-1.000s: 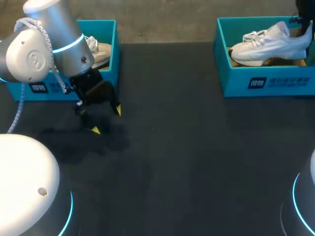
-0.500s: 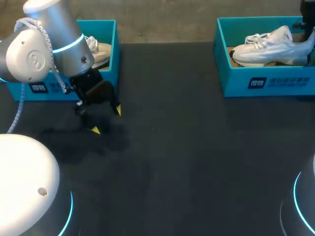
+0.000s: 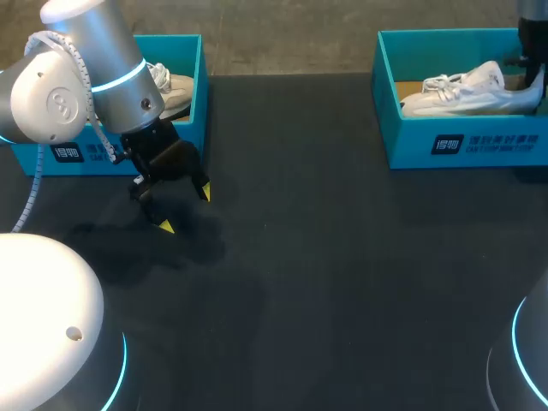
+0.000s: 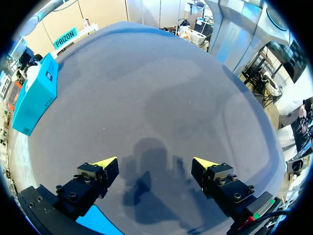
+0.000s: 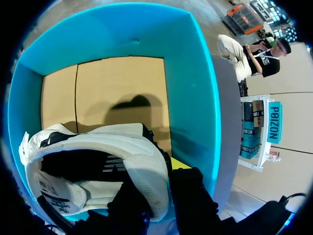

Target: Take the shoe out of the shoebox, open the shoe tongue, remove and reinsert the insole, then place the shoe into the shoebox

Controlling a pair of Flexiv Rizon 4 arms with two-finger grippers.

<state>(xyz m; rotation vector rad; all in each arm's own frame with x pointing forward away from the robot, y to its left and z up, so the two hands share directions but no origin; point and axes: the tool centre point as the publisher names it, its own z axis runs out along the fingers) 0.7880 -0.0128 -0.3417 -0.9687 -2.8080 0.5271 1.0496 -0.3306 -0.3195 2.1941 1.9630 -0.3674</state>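
**Right gripper pinching the shoe's heel inside the shoebox**

The white shoe (image 3: 467, 90) lies inside the teal shoebox (image 3: 462, 144), which stands at the far right corner of the table (image 3: 300, 274). Its toe points toward the table's middle. My right gripper (image 5: 159, 183) pinches the heel collar, one finger inside the shoe and one outside, close to the box wall. My left gripper (image 3: 184, 210) hangs over the table near its far left corner, fingers spread, nothing between them, just in front of a second teal box (image 3: 193, 94) holding another shoe (image 3: 171, 86).
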